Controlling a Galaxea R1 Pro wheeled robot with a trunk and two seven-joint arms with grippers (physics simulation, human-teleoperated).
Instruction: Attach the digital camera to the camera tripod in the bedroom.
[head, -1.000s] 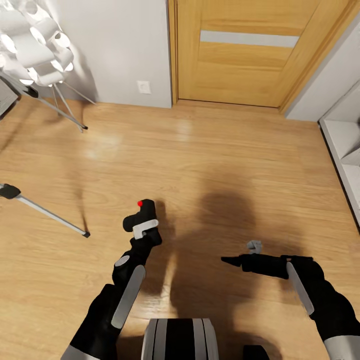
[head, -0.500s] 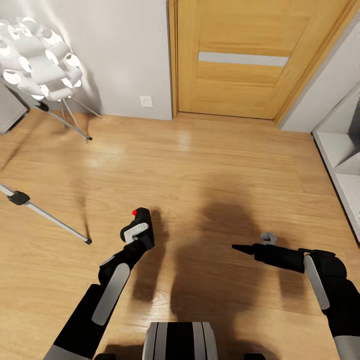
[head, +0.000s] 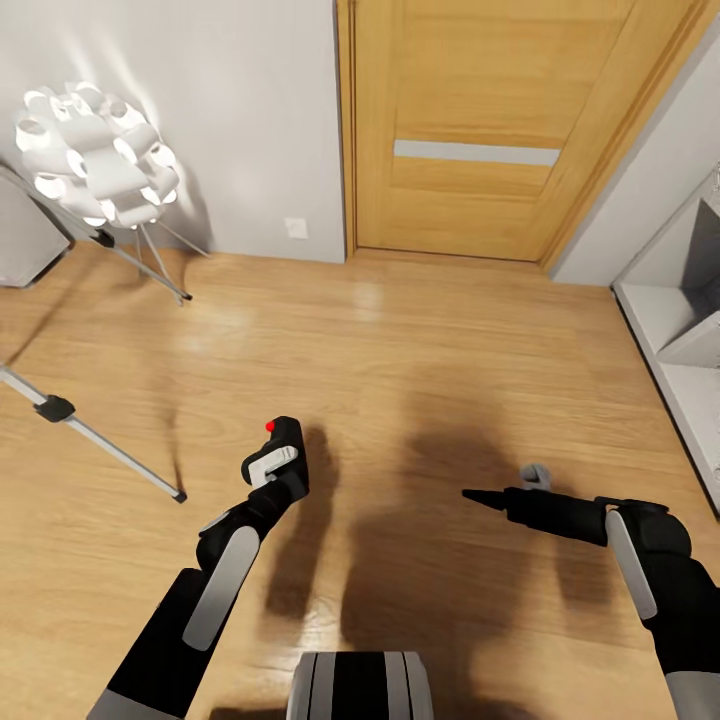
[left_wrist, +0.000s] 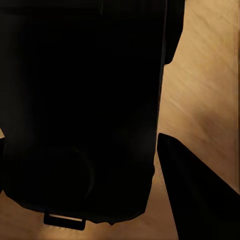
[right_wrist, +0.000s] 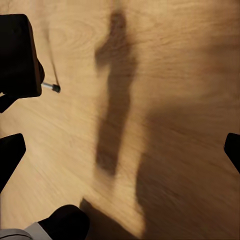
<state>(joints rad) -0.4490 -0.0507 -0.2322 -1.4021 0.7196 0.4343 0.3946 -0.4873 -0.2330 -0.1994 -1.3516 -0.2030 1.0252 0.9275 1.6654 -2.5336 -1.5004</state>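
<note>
head view downward, wrist views near floor

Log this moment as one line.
left gripper: shut on digital camera | right gripper: open, empty | camera tripod: leg at left | floor

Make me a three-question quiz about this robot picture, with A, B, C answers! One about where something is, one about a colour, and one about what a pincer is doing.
1. Where is the white lamp?
A. By the wall, left of the door
B. On the shelf
C. In a pincer

2. What colour is the dot on the digital camera?
A. Blue
B. Red
C. Green

3. The left pincer is:
A. Open, empty
B. Holding the lamp
C. Shut on the digital camera

Answers:
1 A: the lamp stands left of the door.
2 B: the digital camera has a red dot.
3 C: the left pincer grips it.
</note>
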